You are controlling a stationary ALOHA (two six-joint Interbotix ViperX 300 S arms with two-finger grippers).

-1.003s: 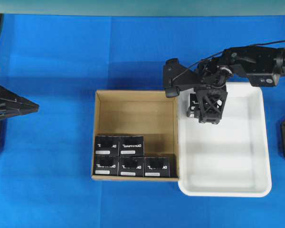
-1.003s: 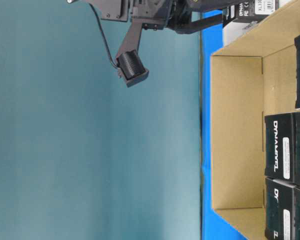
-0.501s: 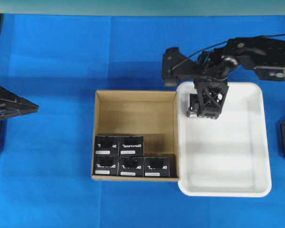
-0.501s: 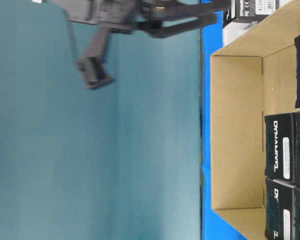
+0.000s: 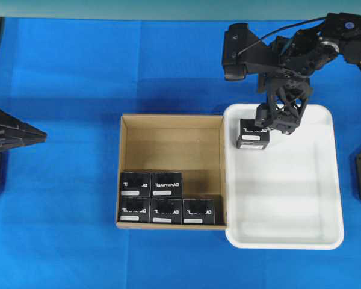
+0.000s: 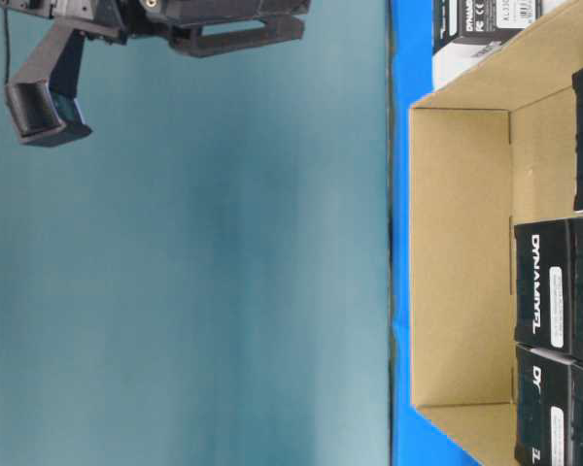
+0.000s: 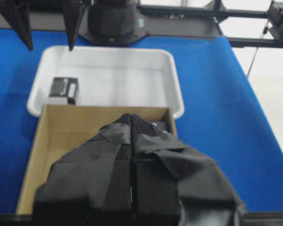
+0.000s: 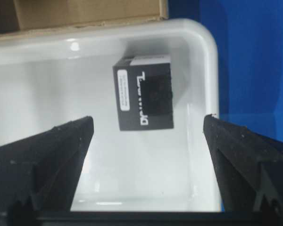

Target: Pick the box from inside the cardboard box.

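The left pincer (image 7: 131,188) sits closed and empty. Five boxes remain in the cardboard box (image 5: 171,129); the picked box (image 5: 253,133) lies in the white tray (image 5: 325,180), the right pincer (image 5: 281,120) spread wide above it. A low sweep could knock it askew.

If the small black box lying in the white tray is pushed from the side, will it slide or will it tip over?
The black box would probably slide: it rests on a broad flat face and looks low. The white tray looks smooth and glossy, so friction is likely small. Its flat sides and crisp edges suggest a stiff carton; how heavy it is cannot be judged.
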